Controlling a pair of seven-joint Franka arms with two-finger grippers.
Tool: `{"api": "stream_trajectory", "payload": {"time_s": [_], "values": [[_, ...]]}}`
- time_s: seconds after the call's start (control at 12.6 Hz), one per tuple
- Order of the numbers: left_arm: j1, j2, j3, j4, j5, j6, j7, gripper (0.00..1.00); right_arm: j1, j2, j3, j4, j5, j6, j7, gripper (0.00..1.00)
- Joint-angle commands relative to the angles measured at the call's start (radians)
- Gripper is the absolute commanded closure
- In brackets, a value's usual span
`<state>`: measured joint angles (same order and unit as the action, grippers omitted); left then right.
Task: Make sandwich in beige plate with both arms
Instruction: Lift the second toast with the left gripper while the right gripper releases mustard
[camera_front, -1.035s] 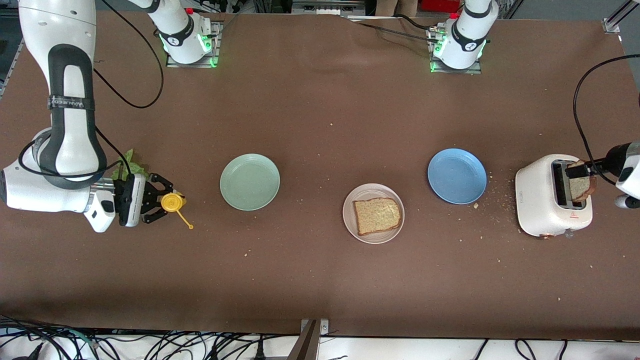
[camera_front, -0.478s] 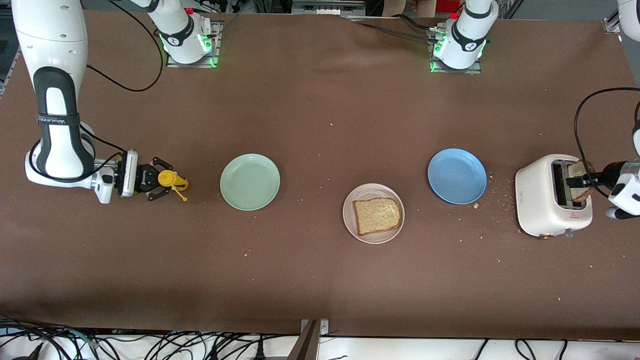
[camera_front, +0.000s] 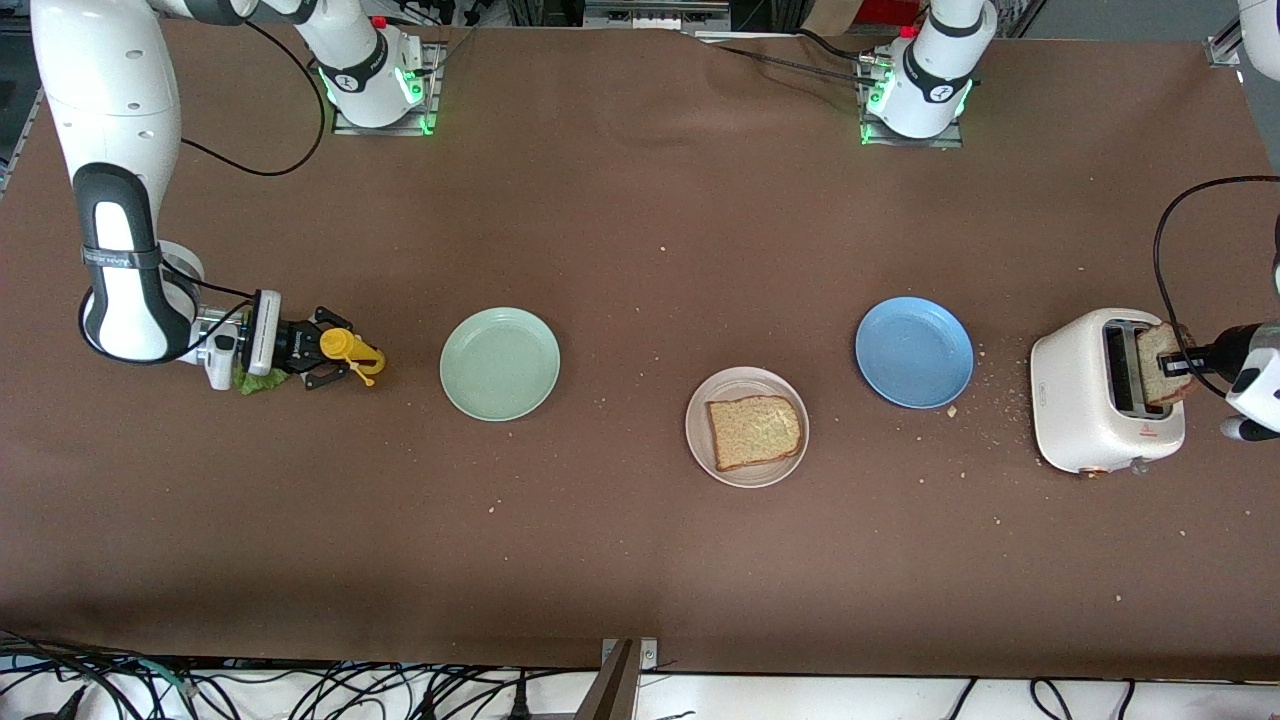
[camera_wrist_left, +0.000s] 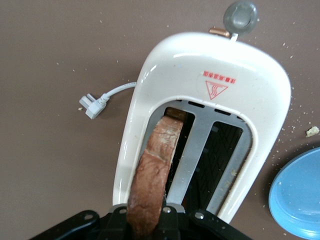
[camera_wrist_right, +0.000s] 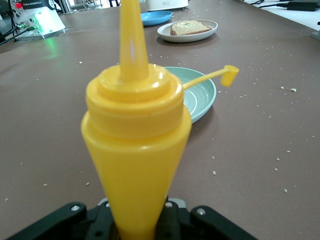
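A brown table holds three plates in a loose row. The beige plate sits in the middle, nearest the front camera, with one slice of toasted bread lying flat on it — no lettuce and no second slice on top. The blue plate lies beside it toward the left arm's end, the mint green plate toward the right arm's end. Crumbs are scattered between the blue plate and a white toaster at the left arm's end of the table.

The left gripper is over the toaster, its jaws closed on a second slice of bread that stands on edge, partly up out of one slot; the neighbouring slot is open and dark. The toaster's unplugged cord lies loose on the table beside it.

The right gripper is low near the table at the right arm's end, clamped around a yellow squeeze bottle — its flip cap hangs open on a thin strap. A green lettuce leaf shows under that wrist.
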<state>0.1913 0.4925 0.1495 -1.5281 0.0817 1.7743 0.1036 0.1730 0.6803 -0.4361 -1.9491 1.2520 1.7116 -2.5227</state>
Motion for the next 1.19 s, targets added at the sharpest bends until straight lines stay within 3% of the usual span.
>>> {"api": "stream_trajectory", "payload": {"time_s": [0.0,0.16,0.32,0.4,0.56,0.8,1.11], "values": [[-0.001,-0.011,-0.008,0.147,0.012,-0.157,0.016,1.0,-0.015,-0.012,0.014,-0.001,0.02,-0.021,-0.004,1.0],[-0.012,-0.009,-0.016,0.286,0.001,-0.321,0.016,1.0,-0.013,-0.01,0.014,-0.001,0.02,-0.021,0.022,0.5],[-0.051,-0.011,-0.036,0.368,-0.034,-0.438,0.008,1.0,-0.012,-0.007,0.014,-0.001,0.02,-0.021,0.065,0.2],[-0.062,-0.011,-0.036,0.403,-0.095,-0.482,0.008,1.0,-0.013,-0.005,0.014,-0.001,0.018,-0.03,0.07,0.11],[-0.066,-0.011,-0.059,0.413,-0.268,-0.507,0.007,1.0,-0.021,-0.005,0.011,0.001,0.008,-0.04,0.088,0.03],[-0.133,0.033,-0.1,0.393,-0.471,-0.503,-0.044,1.0,-0.065,-0.005,0.008,0.004,-0.04,-0.044,0.116,0.02],[-0.193,0.069,-0.099,0.394,-0.505,-0.493,-0.105,1.0,-0.127,-0.008,-0.007,0.033,-0.152,-0.044,0.168,0.02]]}}
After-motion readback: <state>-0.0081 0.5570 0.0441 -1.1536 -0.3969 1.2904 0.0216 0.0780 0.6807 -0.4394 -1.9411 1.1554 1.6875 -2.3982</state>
